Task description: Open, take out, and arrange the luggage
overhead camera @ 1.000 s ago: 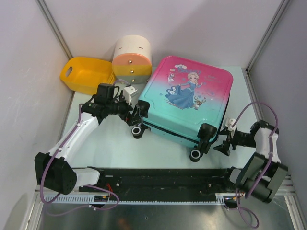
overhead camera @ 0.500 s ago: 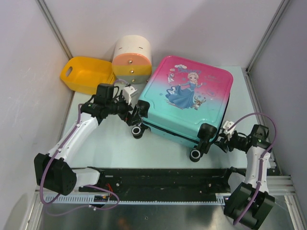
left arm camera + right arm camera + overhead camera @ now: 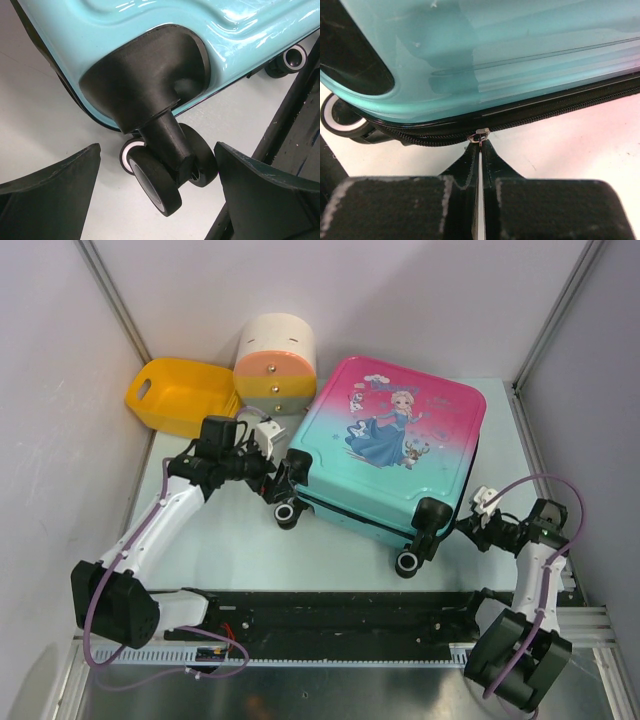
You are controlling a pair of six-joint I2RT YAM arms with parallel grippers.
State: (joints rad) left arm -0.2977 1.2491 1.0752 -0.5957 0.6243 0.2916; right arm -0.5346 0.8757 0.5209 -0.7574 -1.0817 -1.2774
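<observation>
The luggage (image 3: 395, 445), a teal-to-pink hard-shell suitcase with a princess print, lies flat and zipped shut on the table. My left gripper (image 3: 278, 485) stands open at its left corner. In the left wrist view the two fingers flank a black double wheel (image 3: 160, 185) without touching it. My right gripper (image 3: 472, 525) is at the suitcase's near right side beside another wheel (image 3: 408, 562). In the right wrist view the fingers (image 3: 467, 165) are shut on the metal zip pull (image 3: 482, 134) of the black zip edge (image 3: 560, 107).
A yellow plastic basket (image 3: 175, 395) and a cream-orange-yellow round drawer box (image 3: 275, 365) stand at the back left against the wall. A black rail (image 3: 330, 615) runs along the near edge. Walls close in on both sides.
My right arm swung in toward the suitcase's near right side and its gripper went from open to shut on the zip pull. The left arm and the suitcase stayed put.
</observation>
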